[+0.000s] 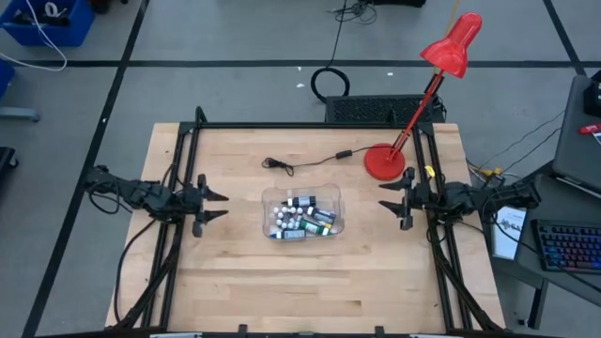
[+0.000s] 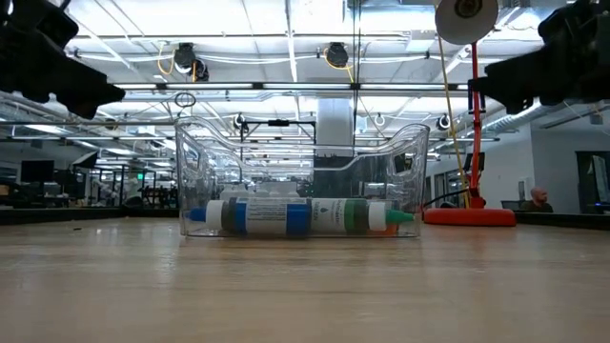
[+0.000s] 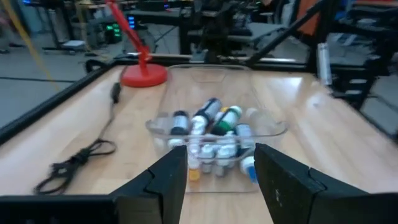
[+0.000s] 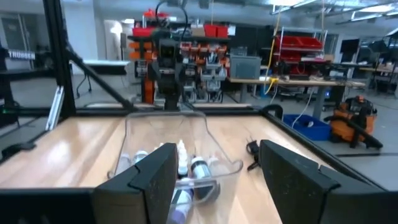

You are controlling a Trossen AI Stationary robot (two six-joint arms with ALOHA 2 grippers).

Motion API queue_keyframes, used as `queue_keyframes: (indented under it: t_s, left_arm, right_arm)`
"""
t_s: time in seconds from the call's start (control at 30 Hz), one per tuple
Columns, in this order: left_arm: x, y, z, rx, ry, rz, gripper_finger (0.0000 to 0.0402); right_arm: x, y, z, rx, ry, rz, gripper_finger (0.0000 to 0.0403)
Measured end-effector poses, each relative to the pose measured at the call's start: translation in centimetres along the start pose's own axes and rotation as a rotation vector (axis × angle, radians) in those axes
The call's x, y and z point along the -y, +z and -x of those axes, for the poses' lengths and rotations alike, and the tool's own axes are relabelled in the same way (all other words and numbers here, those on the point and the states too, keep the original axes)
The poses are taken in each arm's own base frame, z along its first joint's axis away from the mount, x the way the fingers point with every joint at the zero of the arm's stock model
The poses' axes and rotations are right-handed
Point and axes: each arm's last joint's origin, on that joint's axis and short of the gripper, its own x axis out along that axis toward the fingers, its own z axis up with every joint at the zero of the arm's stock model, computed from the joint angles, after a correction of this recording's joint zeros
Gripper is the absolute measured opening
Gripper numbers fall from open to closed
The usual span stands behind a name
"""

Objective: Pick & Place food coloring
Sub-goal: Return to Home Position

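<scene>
left arm (image 1: 141, 195) black, jointed | right arm (image 1: 470, 197) alike | gripper fingers (image 3: 166, 180) dark, wedge-shaped

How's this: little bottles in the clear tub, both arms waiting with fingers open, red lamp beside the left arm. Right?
Not quite. The high view shows the red lamp beside the right arm, not the left. The rest holds: the bottles lie in the clear tub, and the left gripper and right gripper wait apart from it, fingers open.
</scene>
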Motion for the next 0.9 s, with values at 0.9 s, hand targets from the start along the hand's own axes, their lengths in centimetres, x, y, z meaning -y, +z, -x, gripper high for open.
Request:
queue_keyframes:
  t_s: [0.9]
  left_arm:
    - [-0.12, -0.01, -0.03, 0.004, 0.047, 0.099, 0.0186]
  right_arm:
    - [-0.13, -0.22, -0.12, -0.022, 0.028, -0.055, 0.0215]
